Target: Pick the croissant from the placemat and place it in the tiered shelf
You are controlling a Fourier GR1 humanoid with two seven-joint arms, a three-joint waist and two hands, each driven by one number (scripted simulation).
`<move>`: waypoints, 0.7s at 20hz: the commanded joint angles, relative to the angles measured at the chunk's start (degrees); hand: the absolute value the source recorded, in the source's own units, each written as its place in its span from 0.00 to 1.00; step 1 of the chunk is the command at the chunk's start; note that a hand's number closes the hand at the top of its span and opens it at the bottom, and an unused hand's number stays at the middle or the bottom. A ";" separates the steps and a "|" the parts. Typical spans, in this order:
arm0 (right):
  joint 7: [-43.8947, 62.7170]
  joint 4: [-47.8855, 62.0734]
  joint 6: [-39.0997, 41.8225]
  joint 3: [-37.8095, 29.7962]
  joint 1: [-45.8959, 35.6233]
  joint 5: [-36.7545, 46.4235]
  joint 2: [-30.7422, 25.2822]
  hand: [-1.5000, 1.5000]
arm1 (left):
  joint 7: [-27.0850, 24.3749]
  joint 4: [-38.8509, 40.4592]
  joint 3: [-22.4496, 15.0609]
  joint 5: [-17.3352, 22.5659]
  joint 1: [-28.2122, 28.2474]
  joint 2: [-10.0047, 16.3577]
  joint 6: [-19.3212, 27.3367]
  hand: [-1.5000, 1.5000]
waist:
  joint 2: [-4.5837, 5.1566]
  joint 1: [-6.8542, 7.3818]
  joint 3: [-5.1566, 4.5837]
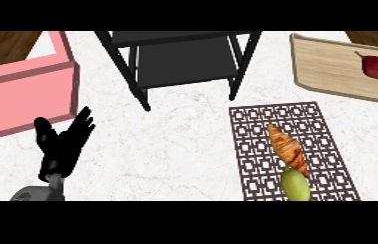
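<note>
Croissant (289, 150) on the placemat (255, 133), lower right.
Golden-brown, ridged, tapered, lower tip touching a green fruit (295, 186); left hand (60, 149) rests lower left, fingers straight and apart.

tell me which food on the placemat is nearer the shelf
The brown croissant; the green fruit sits at the placemat's near edge, farther from the shelf.

At the near left, a glossy black hand (60, 149) with slim fingers and a thicker thumb narrows into a dark wrist, which meets a rounded grey forearm (33, 194).
</note>
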 commanded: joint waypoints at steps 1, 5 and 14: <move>3.52 -6.80 4.58 0.44 2.42 0.85 -2.42 0.00 | 0.11 0.95 -0.09 -0.42 1.69 -0.85 -0.97 0.50 | 0.16 0.27 -0.18; 17.05 -21.07 5.42 1.92 5.70 0.97 -3.50 0.00 | 1.54 0.14 -1.02 -1.52 1.55 -2.07 0.78 0.50 | 0.00 -0.35 -0.25; 44.64 -37.47 -1.68 10.75 4.03 12.98 6.36 0.00 | 3.65 -1.79 1.50 -1.03 1.02 -0.38 -1.77 0.50 | 0.25 0.79 -0.16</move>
